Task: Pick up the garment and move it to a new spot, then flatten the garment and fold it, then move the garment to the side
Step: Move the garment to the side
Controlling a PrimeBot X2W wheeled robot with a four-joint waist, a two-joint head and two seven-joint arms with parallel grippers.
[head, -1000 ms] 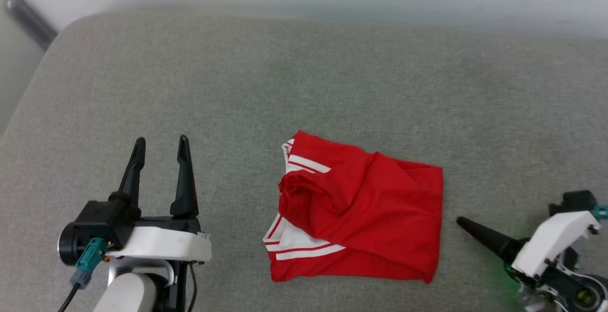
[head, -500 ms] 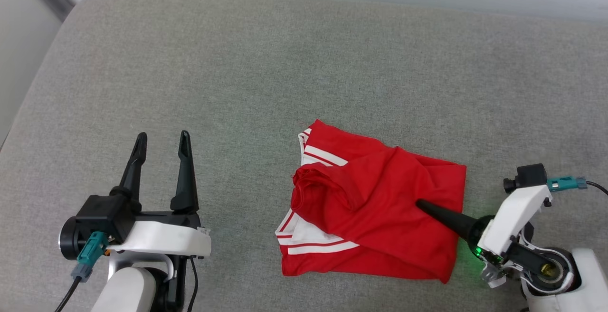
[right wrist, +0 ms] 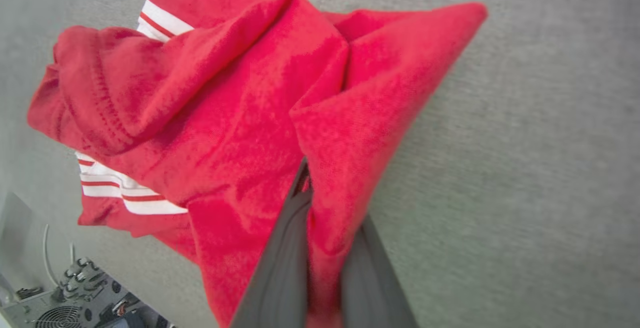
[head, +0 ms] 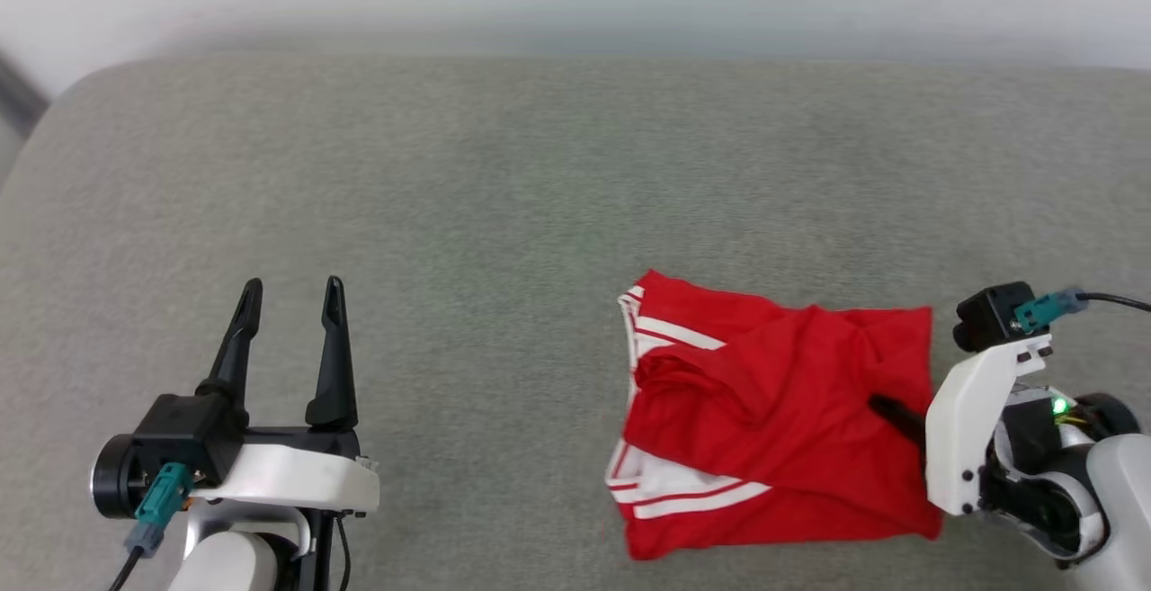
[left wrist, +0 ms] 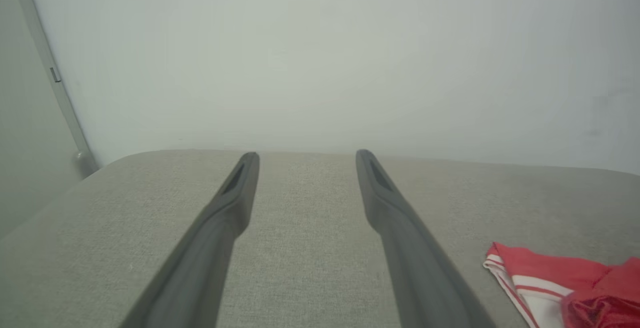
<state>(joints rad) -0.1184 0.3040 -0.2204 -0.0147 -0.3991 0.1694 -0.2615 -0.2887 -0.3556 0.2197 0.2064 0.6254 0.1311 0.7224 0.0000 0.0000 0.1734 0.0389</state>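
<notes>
Right gripper [right wrist: 327, 203]: jaws were clamped on a raised fold of the shirt [right wrist: 210, 118], with red cloth pinched between the two fingers [right wrist: 285, 248] and bunched around them, the grip lying near the shirt's right edge. The shirt lay crumpled and roughly folded on the grey cushion [head: 504, 213], right of centre in the head view, with red-white striped trim showing along its left side. Left gripper [head: 292, 290]: jaws stood wide apart with only cushion between them, fingers pointing toward the wall [left wrist: 320, 58], well apart from the shirt and to its left.
</notes>
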